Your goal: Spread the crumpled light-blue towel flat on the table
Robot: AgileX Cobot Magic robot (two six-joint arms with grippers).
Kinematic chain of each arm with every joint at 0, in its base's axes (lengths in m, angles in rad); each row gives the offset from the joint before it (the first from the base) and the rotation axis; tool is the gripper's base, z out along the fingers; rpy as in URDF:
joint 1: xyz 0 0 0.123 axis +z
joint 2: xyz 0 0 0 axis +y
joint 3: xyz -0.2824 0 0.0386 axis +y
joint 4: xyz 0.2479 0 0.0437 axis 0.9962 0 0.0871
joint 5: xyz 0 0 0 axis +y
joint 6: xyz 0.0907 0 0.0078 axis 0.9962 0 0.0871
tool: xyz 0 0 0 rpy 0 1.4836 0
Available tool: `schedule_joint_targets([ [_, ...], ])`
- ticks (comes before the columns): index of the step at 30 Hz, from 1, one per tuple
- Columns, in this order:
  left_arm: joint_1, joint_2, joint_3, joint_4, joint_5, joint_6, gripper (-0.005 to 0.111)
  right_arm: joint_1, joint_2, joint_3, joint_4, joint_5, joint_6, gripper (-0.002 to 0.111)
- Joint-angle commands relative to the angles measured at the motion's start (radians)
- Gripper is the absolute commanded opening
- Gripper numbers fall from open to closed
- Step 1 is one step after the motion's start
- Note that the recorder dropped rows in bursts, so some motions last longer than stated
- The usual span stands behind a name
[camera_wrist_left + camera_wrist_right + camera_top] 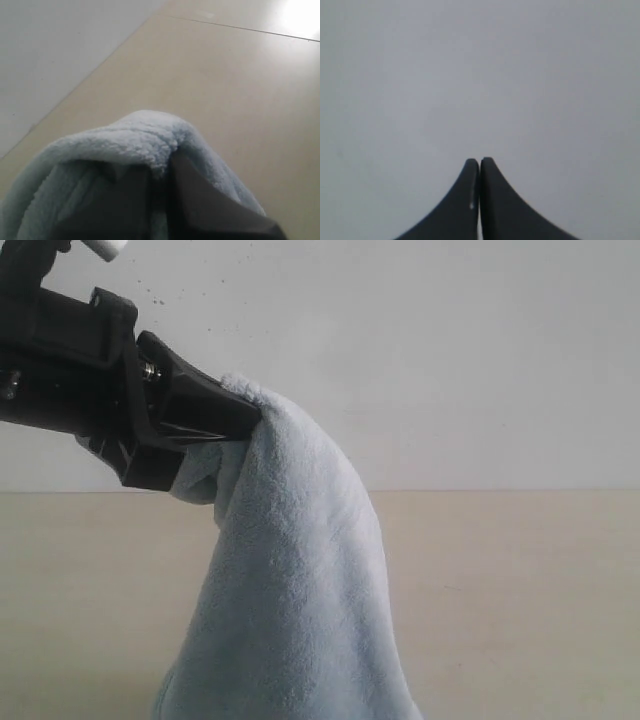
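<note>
1 towel held aloft, 2 grippers in view.
In the exterior view the left gripper (pixel 248 420) reaches in from 9 o'clock, its jaws clamped on a bunched fold of the light-blue towel (pixel 290 590). The cloth hangs from centre down to 6 o'clock in front of the beige table (pixel 520 590). Its lower end is cut off by the frame, so contact with the table cannot be told. The speckled white wall (pixel 450 340) fills 12 o'clock. The right gripper (pixel 480 163) has its fingers pressed together, with nothing between them.
</note>
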Motion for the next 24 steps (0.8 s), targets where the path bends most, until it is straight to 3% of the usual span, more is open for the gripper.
schedule_joint_targets([
  [1, 0.0, -0.008, -0.004, 0.0, -0.01, -0.006, 0.004, 0.002, -0.003, -0.001, 0.0, -0.122, 0.321, 0.0],
  [5, 0.0, -0.008, -0.004, 0.0, -0.01, -0.006, 0.004, 0.002, -0.003, -0.01, -0.022, -0.197, 0.543, 0.0],
  [8, 0.0, -0.008, -0.004, -0.019, -0.01, -0.006, 0.004, 0.002, 0.004, -0.109, -0.122, -0.176, 0.543, 0.0],
  [11, 0.0, -0.008, -0.004, -0.026, -0.01, -0.006, 0.004, 0.002, 0.102, -0.25, -0.333, -0.182, 0.393, 0.0],
  [16, 0.0, -0.008, -0.004, -0.026, -0.01, -0.006, 0.004, 0.002, 0.391, -0.447, -0.694, -0.175, -0.069, 0.0],
  [19, 0.0, -0.008, -0.004, -0.026, -0.01, -0.006, 0.004, 0.002, 0.585, -0.512, -0.717, -0.174, -0.258, 0.0],
  [24, 0.0, -0.008, -0.004, -0.019, -0.01, -0.006, 0.004, 0.002, 1.026, -0.567, -0.568, -0.172, -0.315, 0.0],
])
